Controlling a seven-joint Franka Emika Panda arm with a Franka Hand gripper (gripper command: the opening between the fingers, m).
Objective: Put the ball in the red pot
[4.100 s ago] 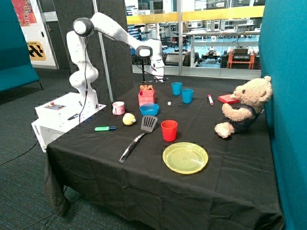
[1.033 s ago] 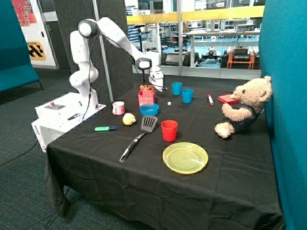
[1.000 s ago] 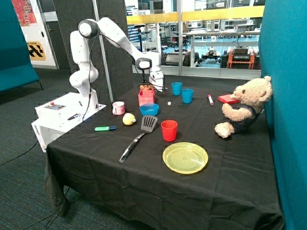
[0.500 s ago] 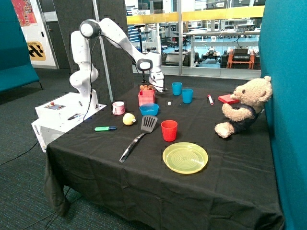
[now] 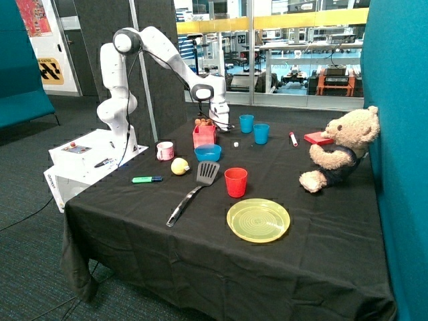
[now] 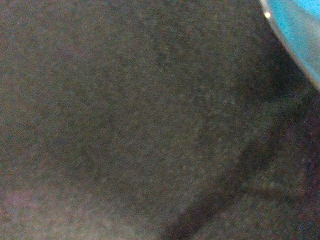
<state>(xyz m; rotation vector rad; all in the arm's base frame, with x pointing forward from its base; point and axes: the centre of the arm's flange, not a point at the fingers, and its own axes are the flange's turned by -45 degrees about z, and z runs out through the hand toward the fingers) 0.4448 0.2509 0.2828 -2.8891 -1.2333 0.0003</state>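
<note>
A black-clothed table (image 5: 200,254) carries the ball (image 5: 179,166), the red pot (image 5: 204,136), a yellow plate (image 5: 258,220).

White arm reaching out from its base, elbow raised high, gripper (image 5: 224,125) pointing down, low over the table

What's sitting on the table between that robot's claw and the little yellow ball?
In the outside view, the red pot and the blue bowl stand between the tool and the ball.

Ball (image 5: 179,166) betw. mug (image 5: 165,150) & spatula (image 5: 195,188), prob. clear of pot (image 5: 204,136).
</note>
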